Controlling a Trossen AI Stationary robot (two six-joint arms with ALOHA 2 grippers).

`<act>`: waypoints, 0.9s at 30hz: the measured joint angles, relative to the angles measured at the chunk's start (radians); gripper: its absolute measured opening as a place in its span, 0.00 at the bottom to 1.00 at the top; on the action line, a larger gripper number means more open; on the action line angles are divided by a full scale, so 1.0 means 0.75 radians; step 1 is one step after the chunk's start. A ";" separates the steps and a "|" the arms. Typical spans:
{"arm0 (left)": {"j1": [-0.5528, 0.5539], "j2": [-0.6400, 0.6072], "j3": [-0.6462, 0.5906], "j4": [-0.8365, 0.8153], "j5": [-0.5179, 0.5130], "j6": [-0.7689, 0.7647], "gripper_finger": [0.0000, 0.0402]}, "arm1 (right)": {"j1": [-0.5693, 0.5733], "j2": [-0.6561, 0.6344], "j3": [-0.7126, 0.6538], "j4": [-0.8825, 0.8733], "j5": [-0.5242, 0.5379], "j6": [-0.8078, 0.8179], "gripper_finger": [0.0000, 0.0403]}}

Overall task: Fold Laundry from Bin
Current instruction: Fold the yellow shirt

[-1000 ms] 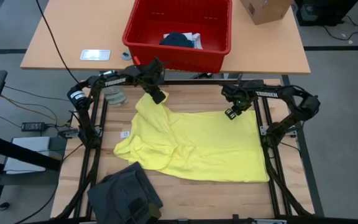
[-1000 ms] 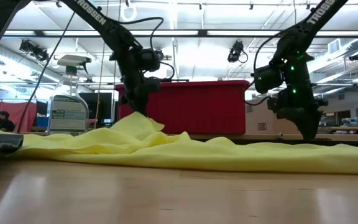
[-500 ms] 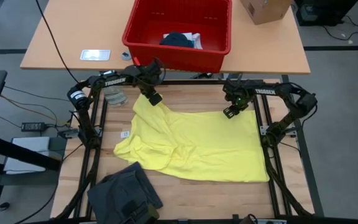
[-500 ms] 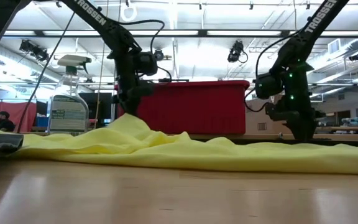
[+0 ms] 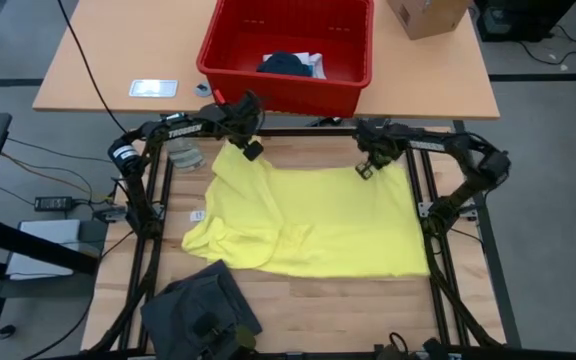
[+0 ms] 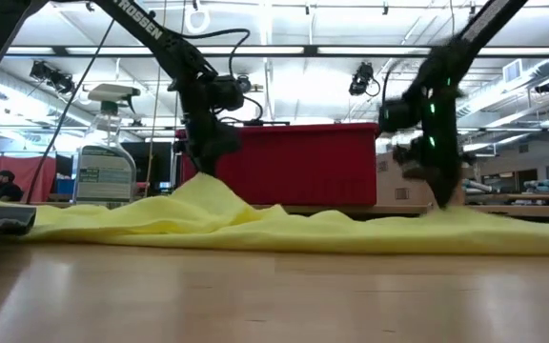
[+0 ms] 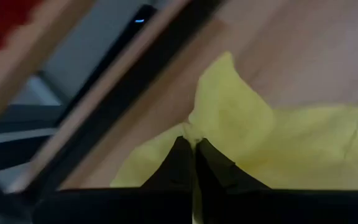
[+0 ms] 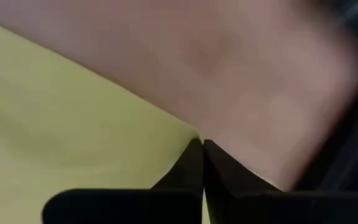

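One yellow garment [image 5: 318, 225] lay spread across the middle of the wooden table [image 5: 368, 310], with the left hand [image 5: 252, 150] pinching its upper left corner and the right hand [image 5: 362, 170] pinching the upper right one, both pressed together on the cloth. One dark grey garment [image 5: 200, 315] sat bunched at lower left. The single red bin [image 5: 218, 45] at top center held a dark piece and a white piece.
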 joint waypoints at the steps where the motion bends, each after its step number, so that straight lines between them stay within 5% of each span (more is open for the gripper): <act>1: 0.007 -0.012 -0.001 -0.008 -0.022 0.000 0.01 | 0.001 -0.041 0.028 0.002 0.021 0.002 0.01; 12: -0.052 -0.408 0.001 -0.296 -0.043 -0.068 0.00 | 0.045 -0.419 0.159 -0.373 0.039 0.150 0.01; 20: -0.391 -0.476 0.001 -0.622 0.033 -0.283 0.00 | 0.301 -0.527 0.126 -0.686 -0.286 0.432 0.00; 27: -0.711 -0.466 -0.001 -0.646 0.030 -0.497 0.00 | 0.642 -0.602 -0.094 -0.708 -0.441 0.765 0.00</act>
